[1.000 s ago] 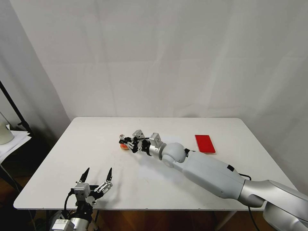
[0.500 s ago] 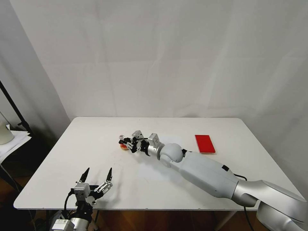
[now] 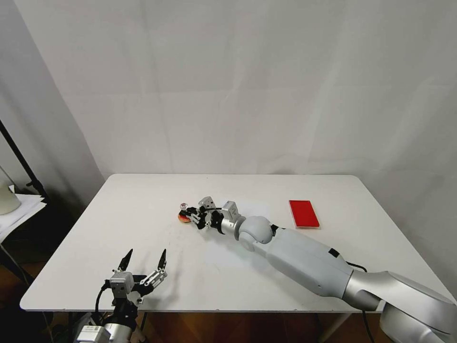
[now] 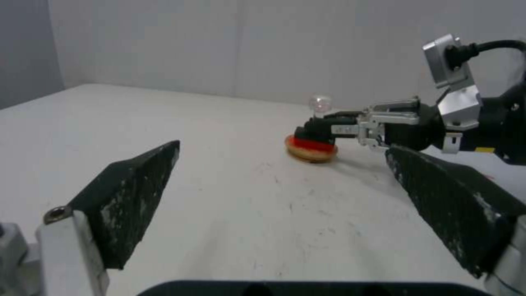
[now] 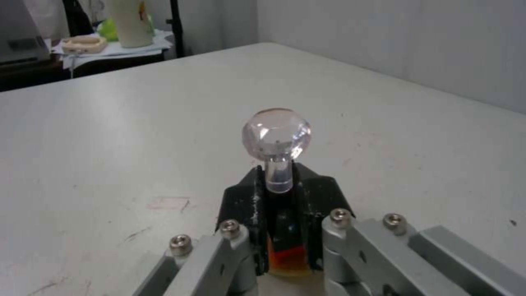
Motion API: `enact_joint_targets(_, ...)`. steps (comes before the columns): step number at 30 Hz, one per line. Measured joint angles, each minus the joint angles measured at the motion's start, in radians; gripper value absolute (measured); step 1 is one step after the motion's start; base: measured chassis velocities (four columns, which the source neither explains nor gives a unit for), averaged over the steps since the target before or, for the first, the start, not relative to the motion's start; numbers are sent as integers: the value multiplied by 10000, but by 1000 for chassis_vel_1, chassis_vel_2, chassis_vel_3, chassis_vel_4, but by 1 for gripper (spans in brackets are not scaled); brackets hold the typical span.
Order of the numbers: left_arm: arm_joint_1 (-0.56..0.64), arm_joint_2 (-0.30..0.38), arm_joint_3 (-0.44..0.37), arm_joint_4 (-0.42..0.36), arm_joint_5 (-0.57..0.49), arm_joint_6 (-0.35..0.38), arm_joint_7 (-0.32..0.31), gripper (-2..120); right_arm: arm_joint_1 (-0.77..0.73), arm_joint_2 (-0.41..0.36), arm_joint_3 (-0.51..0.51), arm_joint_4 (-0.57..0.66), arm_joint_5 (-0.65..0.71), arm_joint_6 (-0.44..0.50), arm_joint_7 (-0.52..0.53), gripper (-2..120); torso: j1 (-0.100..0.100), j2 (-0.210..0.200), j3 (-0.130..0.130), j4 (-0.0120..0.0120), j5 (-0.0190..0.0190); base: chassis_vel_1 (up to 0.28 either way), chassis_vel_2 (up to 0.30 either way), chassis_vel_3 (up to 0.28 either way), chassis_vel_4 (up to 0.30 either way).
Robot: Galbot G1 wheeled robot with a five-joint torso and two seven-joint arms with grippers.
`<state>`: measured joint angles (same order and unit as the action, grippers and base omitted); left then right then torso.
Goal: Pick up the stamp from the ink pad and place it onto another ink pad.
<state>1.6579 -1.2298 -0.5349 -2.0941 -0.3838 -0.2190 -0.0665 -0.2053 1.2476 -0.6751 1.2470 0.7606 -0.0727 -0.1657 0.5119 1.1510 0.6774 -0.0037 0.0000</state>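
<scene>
The white rectangular table (image 3: 143, 214) carries everything. The long grey and silver right arm (image 3: 304, 259) lies low across it, reaching from about 4 o'clock toward the centre. Near the front edge, at about 7 o'clock, the left gripper (image 3: 145, 259) is parked above the table with its two black fingers spread wide apart and nothing between them.

The flat bright red rectangular ink pad (image 3: 303, 213) lies at about 2 o'clock, well apart from the work, and nothing stands on it. The right gripper (image 3: 189, 214) is just left of the table's centre. Its dark fingers (image 5: 241, 205) are closed on both sides of the tiny stamp with a black base and a clear round knob handle (image 5: 277, 135). In the left wrist view the stamp's base (image 4: 313, 133) sits on top of the small round orange-red ink pad with a tan rim (image 4: 311, 149), and the stamp stands upright.

I judge that the placing step is almost finished (the carrying is done). The next move calls for a gentle opening of the fingers, and then a pull straight back, so that the light stamp does not tip or slide off the small disc.
</scene>
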Motion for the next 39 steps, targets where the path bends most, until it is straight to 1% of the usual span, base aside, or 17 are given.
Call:
enact_joint_targets(2,0,-1,0,0,0,0,0,100,-7,-14,0,20,0,0,0,18,0,0,0,0,0,0,0,0,0)
enact_joint_targets(6,0,0,0,0,0,0,0,100,-13,-22,0,90,0,-5,7,36,0,0,0,0,0,0,0,0,0)
enact_joint_targets(7,0,0,0,0,0,0,0,100,-13,-22,0,90,0,-5,7,36,0,0,0,0,0,0,0,0,0)
enact_joint_targets(11,0,-1,0,0,0,0,0,100,-11,-30,-3,142,-1,-19,15,54,0,0,0,0,0,0,0,0,0)
enact_joint_targets(13,0,0,0,0,0,0,0,100,-10,-35,-12,155,-2,-23,17,58,0,0,0,0,0,0,0,0,0)
enact_joint_targets(16,0,0,0,0,0,0,0,100,-10,-74,-36,204,-16,-40,21,72,0,0,0,0,0,0,0,0,0)
enact_joint_targets(17,0,0,0,0,0,0,0,100,-10,-74,-36,204,-16,-40,21,72,0,0,0,0,0,0,0,0,0)
enact_joint_targets(20,0,0,0,0,0,0,0,100,-17,-237,-37,321,-34,-51,31,86,0,0,0,2,0,0,0,0,0)
enact_joint_targets(22,0,-1,0,1,0,0,0,100,-27,-397,-38,459,-62,-66,41,89,0,0,0,3,1,0,0,0,0)
enact_joint_targets(26,1,0,0,0,0,0,0,100,-36,-1569,-33,1408,-973,-35,14,104,0,0,0,0,2,0,0,0,0)
enact_joint_targets(27,1,-1,0,0,0,0,0,100,-70,-1897,5,1686,-1229,-5,-10,106,0,0,0,0,1,0,0,0,0)
enact_joint_targets(28,1,-1,0,0,0,0,0,100,-70,-1897,5,1686,-1229,-5,-10,106,0,0,0,0,1,0,0,0,0)
enact_joint_targets(32,-1,0,0,0,0,0,0,100,-687,-3436,645,3440,-1695,-13,85,112,0,0,0,-3,2,0,0,0,0)
enact_joint_targets(33,-1,0,0,0,0,0,0,100,-687,-3436,645,3440,-1695,-13,85,112,0,0,0,-3,2,0,0,0,0)
enact_joint_targets(37,2,0,0,0,0,0,-1,100,-2079,-4792,2227,4958,-1958,-228,1024,114,-1,1,-2,-1,0,0,0,0,0)
enact_joint_targets(38,0,0,0,0,0,0,0,100,-2493,-5028,2672,5189,-2051,-186,1203,114,-2,0,-2,0,2,0,0,0,0)
enact_joint_targets(39,0,0,0,0,0,0,0,100,-2493,-5028,2672,5189,-2051,-186,1203,114,-2,0,-2,0,2,0,0,0,0)
